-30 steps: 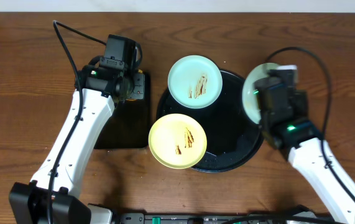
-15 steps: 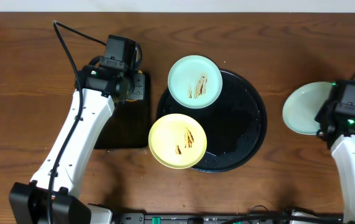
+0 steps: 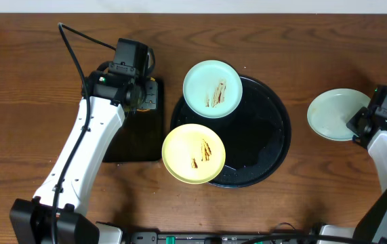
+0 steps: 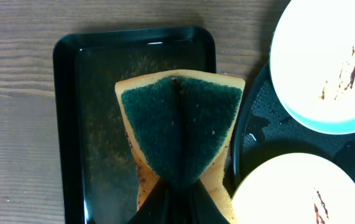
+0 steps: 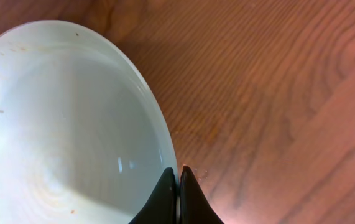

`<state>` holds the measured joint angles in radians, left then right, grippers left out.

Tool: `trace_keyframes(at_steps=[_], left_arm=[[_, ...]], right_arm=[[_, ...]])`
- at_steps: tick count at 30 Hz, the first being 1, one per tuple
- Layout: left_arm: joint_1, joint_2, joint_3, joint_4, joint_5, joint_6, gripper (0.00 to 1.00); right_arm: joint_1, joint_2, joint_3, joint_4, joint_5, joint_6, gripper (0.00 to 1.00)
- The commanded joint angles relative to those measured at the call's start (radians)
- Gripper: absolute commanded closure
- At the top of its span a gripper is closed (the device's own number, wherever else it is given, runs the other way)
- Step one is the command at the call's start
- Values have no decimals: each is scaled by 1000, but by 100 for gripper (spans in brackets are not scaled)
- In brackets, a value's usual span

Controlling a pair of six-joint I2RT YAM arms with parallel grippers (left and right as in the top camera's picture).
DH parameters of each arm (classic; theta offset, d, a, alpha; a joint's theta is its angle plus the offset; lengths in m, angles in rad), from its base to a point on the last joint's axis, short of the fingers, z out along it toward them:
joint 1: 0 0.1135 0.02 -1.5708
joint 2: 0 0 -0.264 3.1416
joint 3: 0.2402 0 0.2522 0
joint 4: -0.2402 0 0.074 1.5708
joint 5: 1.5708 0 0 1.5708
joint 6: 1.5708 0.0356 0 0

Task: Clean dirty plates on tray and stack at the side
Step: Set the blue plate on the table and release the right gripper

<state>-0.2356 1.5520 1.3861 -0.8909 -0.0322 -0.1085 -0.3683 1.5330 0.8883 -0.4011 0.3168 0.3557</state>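
The light blue plate (image 3: 212, 89) with brown smears rests on the upper left rim of the round black tray (image 3: 264, 139). The pale yellow plate (image 3: 194, 154), also smeared, lies on the tray's lower left rim. The mint-white plate (image 3: 333, 114) is over bare wood right of the tray. My right gripper (image 3: 357, 125) is shut on its right rim. In the right wrist view the fingers (image 5: 178, 180) pinch the rim of this plate (image 5: 59, 130). My left gripper (image 4: 178, 186) is shut on a green-topped yellow sponge (image 4: 178, 127).
The sponge sits over a small rectangular black tray (image 4: 71, 124), seen left of the round tray in the overhead view (image 3: 132, 139). The blue plate (image 4: 326, 62) and yellow plate (image 4: 289, 193) lie just right of the sponge. Brown wood tabletop (image 5: 276, 93) surrounds the mint plate.
My right gripper carried the mint-white plate from over the round tray's right rim out to the right, over the bare wood. The left arm and the other two plates have not moved.
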Motion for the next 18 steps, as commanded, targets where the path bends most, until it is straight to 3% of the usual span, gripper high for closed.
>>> trace_keyframes(at_steps=[1, 4, 8, 18], left_arm=[[5, -13, 6, -2, -2, -10, 92], [5, -13, 5, -2, -2, -10, 92], [5, -13, 6, -2, -2, -10, 92], [5, -13, 5, -2, -2, -10, 91]], right_arm=[[-6, 16, -6, 20, -3, 8, 99], [-6, 9, -5, 43, -5, -21, 99], [-3, -28, -2, 42, -112, -67, 83], [43, -120, -2, -143, -807, -110, 67]])
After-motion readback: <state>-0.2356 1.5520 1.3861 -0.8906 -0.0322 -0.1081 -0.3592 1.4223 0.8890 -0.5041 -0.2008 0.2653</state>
